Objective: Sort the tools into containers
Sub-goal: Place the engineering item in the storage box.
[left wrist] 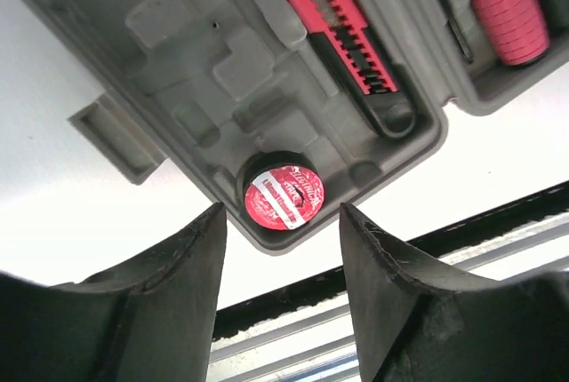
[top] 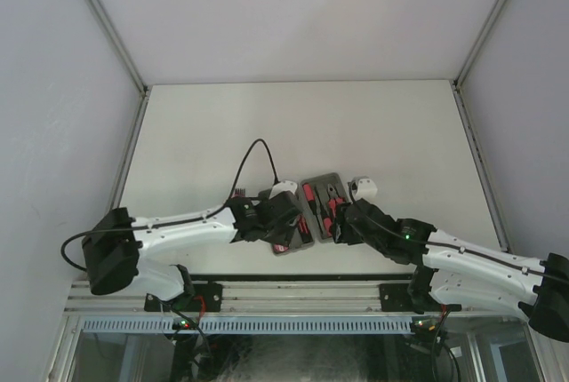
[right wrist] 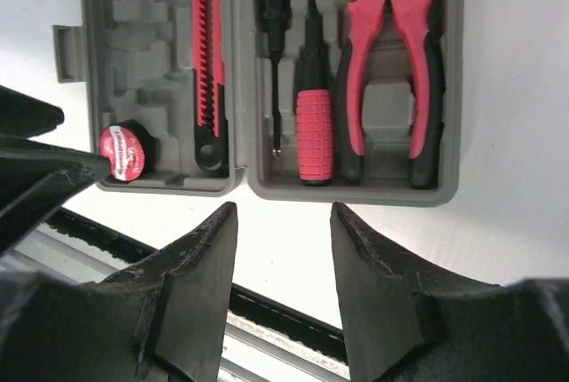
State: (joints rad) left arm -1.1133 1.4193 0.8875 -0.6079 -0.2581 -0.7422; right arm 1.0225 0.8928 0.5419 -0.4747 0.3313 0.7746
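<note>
Case (right wrist: 142, 71) held one pliers (right wrist: 358, 80), two drivers (right wrist: 314, 124), one cutter (right wrist: 207, 53), one disc (right wrist: 122, 153). Left gripper (left wrist: 283, 213) and right gripper (right wrist: 284, 211) sat half-open, empty.

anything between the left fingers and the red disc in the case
Nothing visible. The red disc lies uncovered in the round corner pocket of the case, and the left fingers stand open and empty, facing it.

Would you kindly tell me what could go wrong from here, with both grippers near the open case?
The left gripper, open right by the round red disc, might catch it and tip it out of its slot.
Both arms crowd the near edge of the grey case, so the right gripper could bump the left or shove the case.
</note>
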